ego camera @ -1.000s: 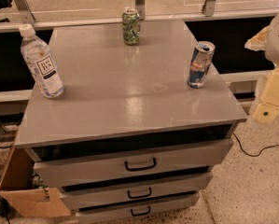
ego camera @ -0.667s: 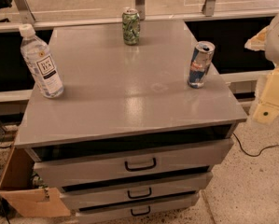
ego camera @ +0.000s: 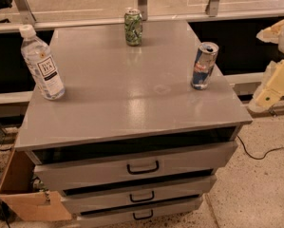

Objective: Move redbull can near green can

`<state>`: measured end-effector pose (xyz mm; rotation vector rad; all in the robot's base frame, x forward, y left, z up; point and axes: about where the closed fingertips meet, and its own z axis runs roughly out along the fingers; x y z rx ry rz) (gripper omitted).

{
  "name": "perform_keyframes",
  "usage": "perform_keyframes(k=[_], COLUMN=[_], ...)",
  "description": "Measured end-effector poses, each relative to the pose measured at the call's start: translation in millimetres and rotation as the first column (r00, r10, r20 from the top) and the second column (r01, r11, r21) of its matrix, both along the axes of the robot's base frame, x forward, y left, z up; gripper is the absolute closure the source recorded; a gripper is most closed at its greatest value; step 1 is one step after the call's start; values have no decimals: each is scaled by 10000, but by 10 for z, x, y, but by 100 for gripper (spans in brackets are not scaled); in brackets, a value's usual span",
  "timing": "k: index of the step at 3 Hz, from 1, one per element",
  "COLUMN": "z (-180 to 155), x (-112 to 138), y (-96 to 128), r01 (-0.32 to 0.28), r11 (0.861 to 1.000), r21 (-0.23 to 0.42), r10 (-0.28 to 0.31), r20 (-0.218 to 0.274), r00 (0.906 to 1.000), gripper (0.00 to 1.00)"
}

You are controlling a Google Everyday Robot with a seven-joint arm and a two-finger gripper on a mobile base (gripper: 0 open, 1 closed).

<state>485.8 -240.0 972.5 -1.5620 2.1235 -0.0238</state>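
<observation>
Tall slim blue-and-silver redbull can [ego camera: 204,65] stands upright near right edge of grey metal bench [ego camera: 132,99]. Cream plastic hand [ego camera: 269,90] hangs off bench, right of it and apart; it is released, not clenched. Short mottled green can [ego camera: 133,27] sits at far edge, well apart.

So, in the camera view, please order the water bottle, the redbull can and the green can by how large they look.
1. water bottle, clearly largest.
2. redbull can.
3. green can, smallest; it stands farthest back, so distance may add to this.
The gripper is at the right, beyond the cabinet edge.
</observation>
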Motion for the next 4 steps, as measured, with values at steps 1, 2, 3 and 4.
perform_keyframes(k=[1, 2, 3, 4], z=[-125, -273, -421, -531], x=[479, 845, 1209, 1463], y=[-86, -60, -69, -57], r01=[151, 71, -78, -211], r11=[9915, 9667, 9329, 8898], r21=[1292, 2557, 3601, 4559], r10=[-237, -363, -489, -591], r20=[653, 1098, 1483, 1610], r00=[9976, 9933, 9877, 9852], gripper=[0, 0, 0, 0])
